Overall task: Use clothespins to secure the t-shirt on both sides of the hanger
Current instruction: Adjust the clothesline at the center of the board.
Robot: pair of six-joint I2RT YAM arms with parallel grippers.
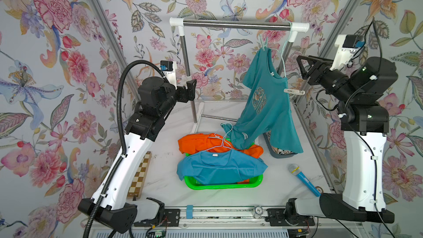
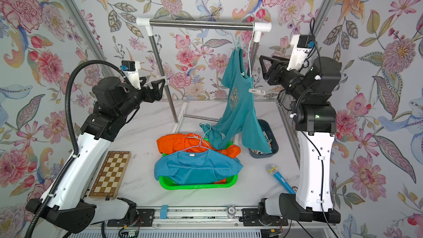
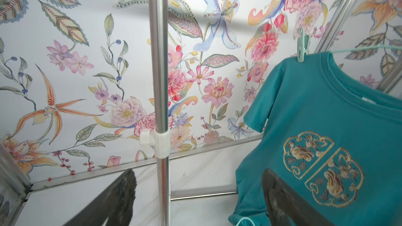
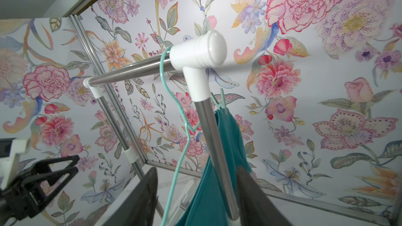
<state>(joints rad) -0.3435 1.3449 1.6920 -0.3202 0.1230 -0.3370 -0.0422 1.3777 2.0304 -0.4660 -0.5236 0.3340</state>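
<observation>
Floral-walled cell: teal t-shirt (image 1: pixel 263 111) on hanger (image 4: pixel 161 70), clipped by green clothespin (image 3: pixel 302 46) & white clothespin (image 1: pixel 294 91); L gripper (image 3: pixel 198 172), R gripper (image 4: pixel 198 170) jaws parted, empty.

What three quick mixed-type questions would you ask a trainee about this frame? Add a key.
1. True or false: a green clothespin clips the raised shoulder of the teal t-shirt.
2. The clothespin on the lower shoulder is: A pink, B white, C yellow.
3. Which holds a clothespin, the left gripper or the right gripper?

Key: 1 true; 2 B; 3 neither, both are empty and clear of the shirt.
</observation>
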